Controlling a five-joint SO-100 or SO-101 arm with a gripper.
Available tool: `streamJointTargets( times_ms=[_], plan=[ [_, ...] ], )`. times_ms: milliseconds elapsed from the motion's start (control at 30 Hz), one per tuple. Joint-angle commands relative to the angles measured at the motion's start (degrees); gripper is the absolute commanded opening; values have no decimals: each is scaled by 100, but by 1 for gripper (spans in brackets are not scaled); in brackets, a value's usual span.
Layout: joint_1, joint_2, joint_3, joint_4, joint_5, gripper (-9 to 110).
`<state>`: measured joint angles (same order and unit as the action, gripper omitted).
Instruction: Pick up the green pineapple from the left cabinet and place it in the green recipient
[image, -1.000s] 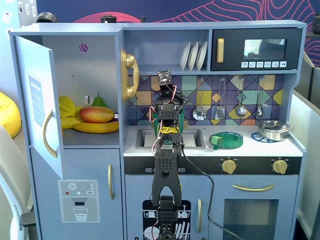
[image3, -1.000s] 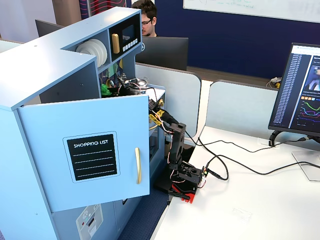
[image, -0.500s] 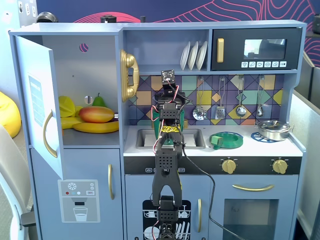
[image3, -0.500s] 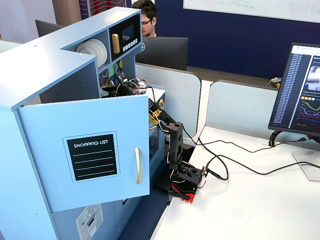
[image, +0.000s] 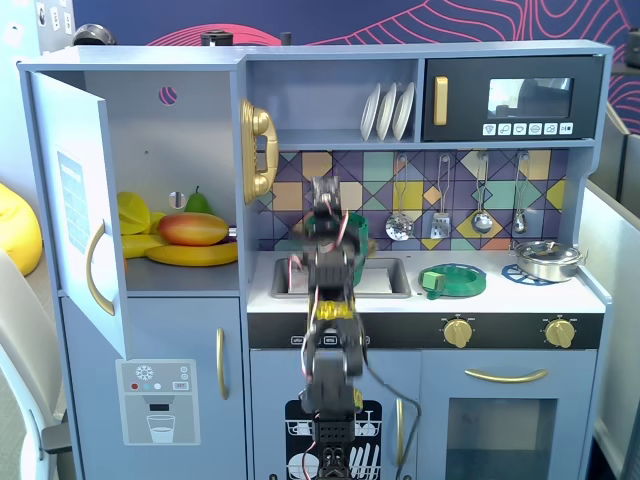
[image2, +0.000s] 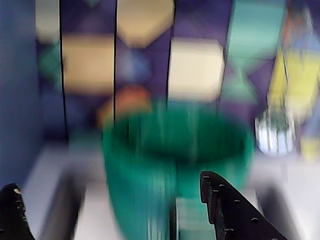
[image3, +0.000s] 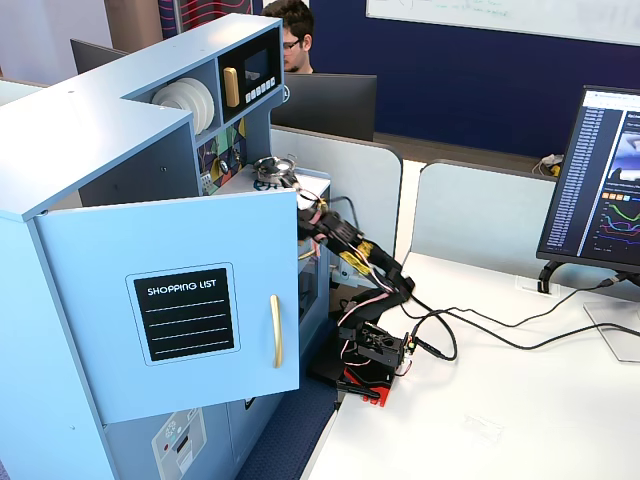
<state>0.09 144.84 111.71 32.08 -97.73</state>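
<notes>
My jaws stand wide open in the wrist view and hold nothing. One of the two black fingers (image2: 227, 212) pokes up at the lower right and the other sits at the lower left corner, with the green pot between them.

Straight ahead is the green recipient (image2: 175, 160), a tall dark-green cylinder with a wide round rim. It looks like smooth moulded plastic, though motion blur smears it badly. Behind it is a glossy backsplash (image2: 195, 70) of flat cream, purple and teal tiles.

I cannot find the green pineapple in any view. The left cabinet (image: 150, 130) has its matte blue-grey door (image: 72, 200) swung open. On its shelf I see a smooth red-orange mango (image: 192, 229), a long curved yellow banana (image: 190, 255) and a green pear (image: 198, 203) with a stem, but nothing small and bumpy.

With my jaws empty right at the pot and no pineapple on the shelf, I judge it is probably already inside the pot. The blur and the angle hide the pot's inside, so I cannot confirm that. If so, all that is left is to pull my arm (image: 325, 300) clear of the sink (image: 385, 280). The shallow green dish (image: 455, 280) further right in that fixed view is not part of this.
</notes>
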Motion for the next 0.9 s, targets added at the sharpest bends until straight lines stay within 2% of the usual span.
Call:
streamJointTargets(
  times_ms=[0,200,400,500,867],
  plan=[
    [176,1696,1362,940,70,43],
    [220,2531,2268,2725,562,41],
    [-18,2821,3182,3691,492,13],
    [-149,2883,3753,3841,861,1],
    [-316,3226,5959,3718,1485,0]
  ],
)
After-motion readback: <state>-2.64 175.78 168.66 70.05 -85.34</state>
